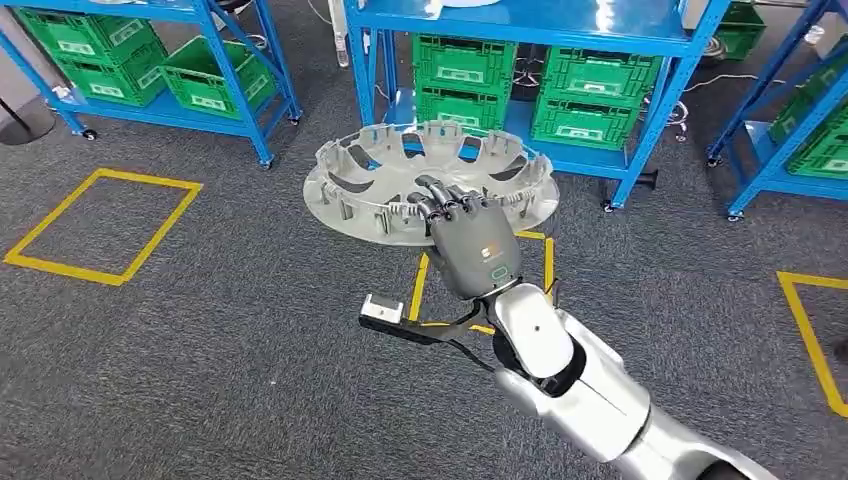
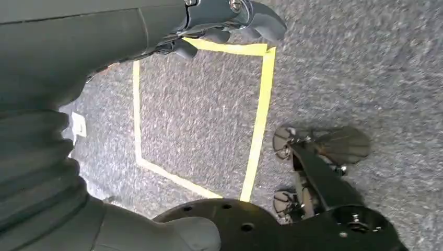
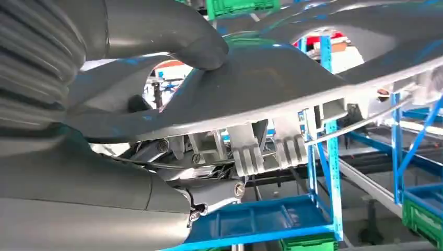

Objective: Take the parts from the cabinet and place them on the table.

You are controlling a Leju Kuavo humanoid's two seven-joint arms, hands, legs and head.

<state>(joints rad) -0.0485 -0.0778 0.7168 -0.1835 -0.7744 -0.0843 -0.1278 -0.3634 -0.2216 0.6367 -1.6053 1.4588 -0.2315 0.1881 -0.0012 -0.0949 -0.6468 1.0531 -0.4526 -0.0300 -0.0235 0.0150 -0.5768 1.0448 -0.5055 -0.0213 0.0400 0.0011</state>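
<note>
Grey plastic wheel cover [image 1: 430,180], round and spoked, hangs in the air above the carpet [image 1: 230,330] before a blue rack [image 1: 640,120] stacked with green crates [image 1: 595,95]. The right hand [image 1: 470,240] grips its near rim, thumb pressed on one face. The left hand [image 2: 219,21] hangs over yellow floor tape [image 2: 258,120], fingers seemingly curled on nothing.

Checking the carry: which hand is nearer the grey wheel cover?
Right. The right hand grips the wheel cover at its near rim. The left hand hangs low over the carpet, beside a yellow floor square.
</note>
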